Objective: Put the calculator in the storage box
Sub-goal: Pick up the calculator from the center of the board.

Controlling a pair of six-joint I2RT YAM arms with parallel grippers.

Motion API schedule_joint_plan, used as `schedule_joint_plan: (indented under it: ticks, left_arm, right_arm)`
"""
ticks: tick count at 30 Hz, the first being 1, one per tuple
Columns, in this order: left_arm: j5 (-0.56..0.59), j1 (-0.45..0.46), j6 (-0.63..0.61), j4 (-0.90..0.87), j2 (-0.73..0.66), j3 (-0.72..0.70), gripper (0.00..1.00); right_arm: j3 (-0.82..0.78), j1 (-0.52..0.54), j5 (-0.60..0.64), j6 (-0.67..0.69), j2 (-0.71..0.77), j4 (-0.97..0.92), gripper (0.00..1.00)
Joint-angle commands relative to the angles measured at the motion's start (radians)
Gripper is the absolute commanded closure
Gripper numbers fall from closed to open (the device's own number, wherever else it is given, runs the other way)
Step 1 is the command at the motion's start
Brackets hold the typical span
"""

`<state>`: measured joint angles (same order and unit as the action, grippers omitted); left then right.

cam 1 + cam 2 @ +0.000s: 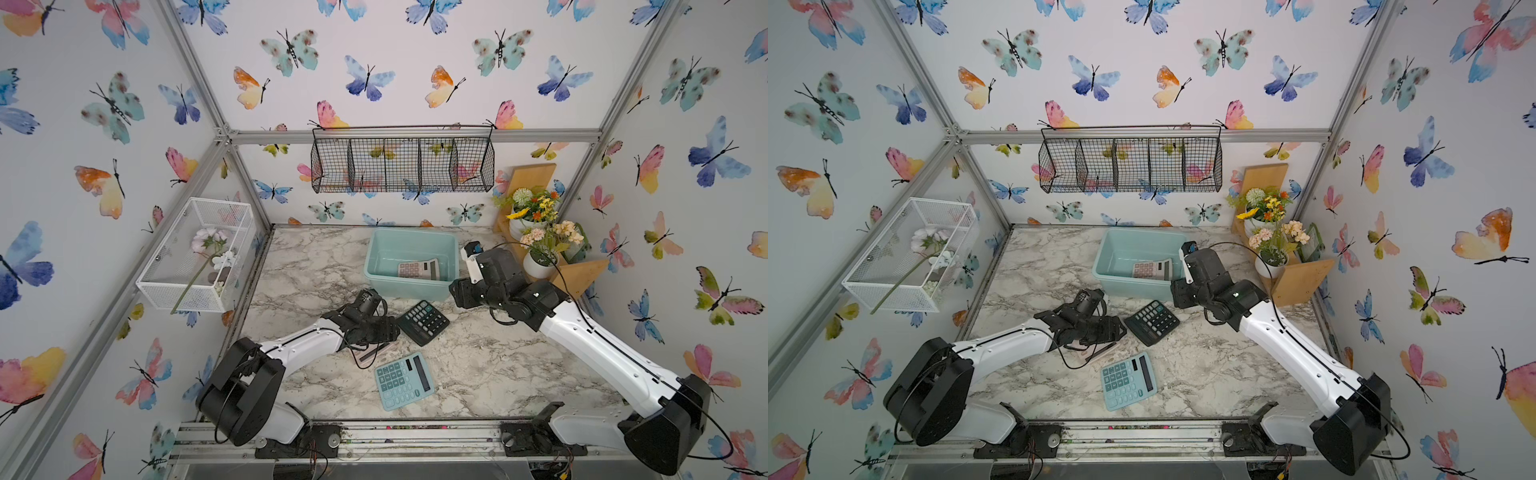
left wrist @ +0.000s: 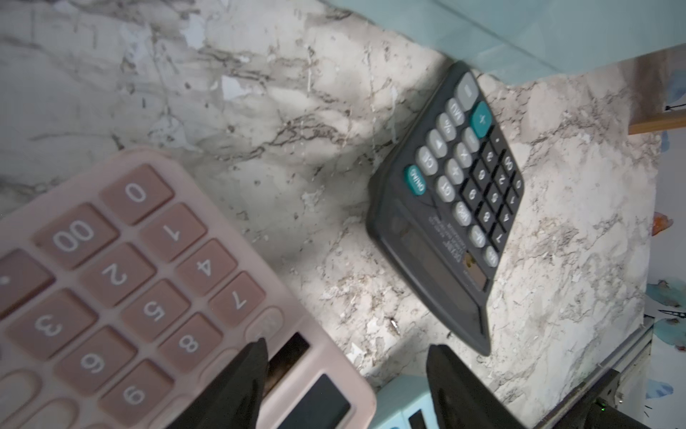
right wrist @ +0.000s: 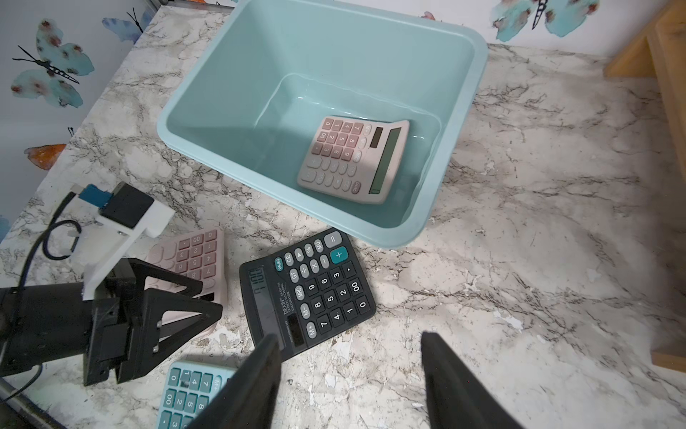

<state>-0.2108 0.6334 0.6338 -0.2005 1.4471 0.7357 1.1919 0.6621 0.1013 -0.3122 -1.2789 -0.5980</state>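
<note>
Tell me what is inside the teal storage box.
One pink calculator lies keys-up on the floor of the storage box. Nothing else shows there; the floor under the calculator is covered.

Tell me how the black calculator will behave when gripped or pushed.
The black calculator looks like a rigid plastic slab, so it probably stays stiff. Lying flat on the smooth marble tabletop, it would likely slide, not roll. Thin, so probably light.

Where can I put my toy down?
Bare marble: left of the storage box, and right of the black calculator and teal calculator. Crowded: beside those two, where the left end effector hangs over a pink calculator.
</note>
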Motion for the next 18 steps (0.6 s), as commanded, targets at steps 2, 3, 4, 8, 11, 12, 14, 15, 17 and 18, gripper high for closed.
schedule_joint_plan:
  ticks: [2, 3, 4, 8, 11, 12, 14, 15, 17, 18]
  left_arm:
    - [0.054, 0.027, -0.023, -0.077, -0.029, -0.024, 0.26]
    - [0.074, 0.033, -0.032, -0.102, -0.034, -0.016, 0.26]
    - [0.104, 0.041, -0.049, -0.137, -0.035, -0.005, 0.26]
    - [0.235, 0.088, -0.103, -0.256, -0.023, 0.014, 0.26]
    - [0.309, 0.144, -0.124, -0.322, -0.010, 0.024, 0.26]
    - [0.318, 0.155, -0.125, -0.329, -0.010, 0.024, 0.26]
    - [0.349, 0.185, -0.129, -0.343, -0.001, 0.026, 0.28]
    - [0.366, 0.198, -0.131, -0.351, 0.007, 0.031, 0.28]
    - [0.398, 0.221, -0.135, -0.368, 0.032, 0.041, 0.29]
    - [0.413, 0.234, -0.137, -0.375, 0.044, 0.046, 0.29]
  right_arm:
    - [-0.011, 0.001, 0.009, -0.001, 0.005, 0.001, 0.37]
    - [-0.013, 0.001, 0.008, -0.001, 0.008, 0.003, 0.37]
    - [-0.015, 0.001, 0.008, -0.001, 0.009, 0.004, 0.37]
    - [-0.020, 0.001, 0.013, -0.001, 0.013, 0.000, 0.37]
    - [-0.024, 0.001, 0.020, -0.001, 0.016, -0.001, 0.37]
    - [-0.025, 0.001, 0.023, -0.001, 0.019, -0.002, 0.37]
    - [-0.026, 0.001, 0.028, -0.001, 0.021, -0.003, 0.37]
    - [-0.026, 0.001, 0.029, -0.001, 0.024, -0.003, 0.37]
    - [-0.025, 0.001, 0.029, -0.001, 0.024, -0.007, 0.37]
    - [-0.023, 0.001, 0.029, -0.001, 0.024, -0.010, 0.37]
